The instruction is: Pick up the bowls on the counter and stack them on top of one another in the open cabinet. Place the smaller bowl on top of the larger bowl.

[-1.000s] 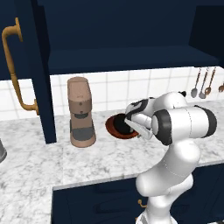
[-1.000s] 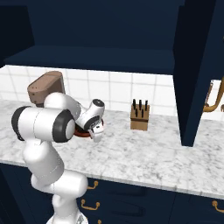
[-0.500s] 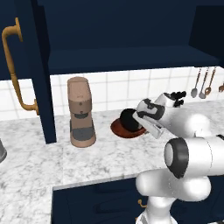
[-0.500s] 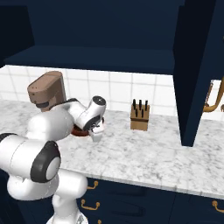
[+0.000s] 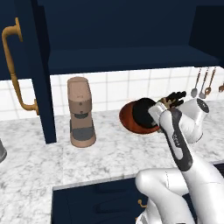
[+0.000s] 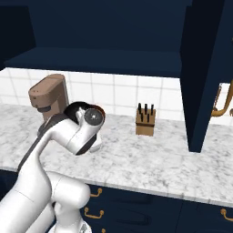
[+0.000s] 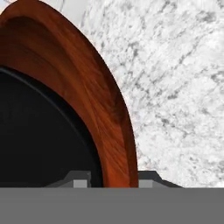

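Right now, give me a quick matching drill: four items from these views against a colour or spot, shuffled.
Items:
1. larger bowl
2. smaller bowl
3. coffee machine
4. knife block

Descriptions:
A. tan body, on the counter left of the bowls
B. black, sitting inside the brown one
C. wooden, against the tiled wall
D. glossy reddish-brown, rim between the end effector tips

Pairs: 1-D, 2-B, 3-A, 4-C

The open cabinet (image 5: 131, 59) shelf is seen bare across its width above the counter (image 5: 39, 162). Passage on the left is narrowed by the open door (image 5: 37, 65) and the coffee machine (image 5: 80, 111); the knife block (image 6: 145, 120) stands rightward.
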Motion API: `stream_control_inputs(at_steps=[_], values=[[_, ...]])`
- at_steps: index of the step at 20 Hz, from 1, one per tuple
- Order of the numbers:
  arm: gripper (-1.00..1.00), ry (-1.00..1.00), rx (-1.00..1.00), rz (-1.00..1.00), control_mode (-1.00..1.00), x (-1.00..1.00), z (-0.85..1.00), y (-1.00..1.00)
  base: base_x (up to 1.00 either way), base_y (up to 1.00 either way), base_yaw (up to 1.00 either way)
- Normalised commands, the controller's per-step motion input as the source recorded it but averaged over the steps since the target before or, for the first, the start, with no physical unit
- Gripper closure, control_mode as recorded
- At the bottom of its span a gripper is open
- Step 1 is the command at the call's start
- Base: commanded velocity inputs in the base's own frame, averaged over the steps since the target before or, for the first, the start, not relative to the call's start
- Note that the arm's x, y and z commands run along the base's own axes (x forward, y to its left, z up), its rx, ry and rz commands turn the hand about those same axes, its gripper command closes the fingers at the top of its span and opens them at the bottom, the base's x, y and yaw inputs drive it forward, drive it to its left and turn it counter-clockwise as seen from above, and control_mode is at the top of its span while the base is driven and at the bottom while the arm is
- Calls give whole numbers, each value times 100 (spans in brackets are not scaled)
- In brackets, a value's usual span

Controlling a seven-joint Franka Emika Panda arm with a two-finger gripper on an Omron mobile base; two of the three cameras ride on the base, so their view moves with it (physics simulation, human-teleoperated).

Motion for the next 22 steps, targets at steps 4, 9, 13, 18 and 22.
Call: stream_control_inputs(at_steps=[4, 9, 13, 18, 22], values=[[100, -12, 7, -3, -100, -97, 100, -13, 0, 0, 0], [100, -17, 9, -3, -100, -86, 100, -12, 0, 0, 0], [100, -20, 9, 0, -100, -46, 100, -4, 0, 0, 0], [100, -6, 7, 0, -100, -4, 100, -3, 0, 0, 0], [100, 6, 7, -1, -100, 62, 100, -3, 0, 0, 0]])
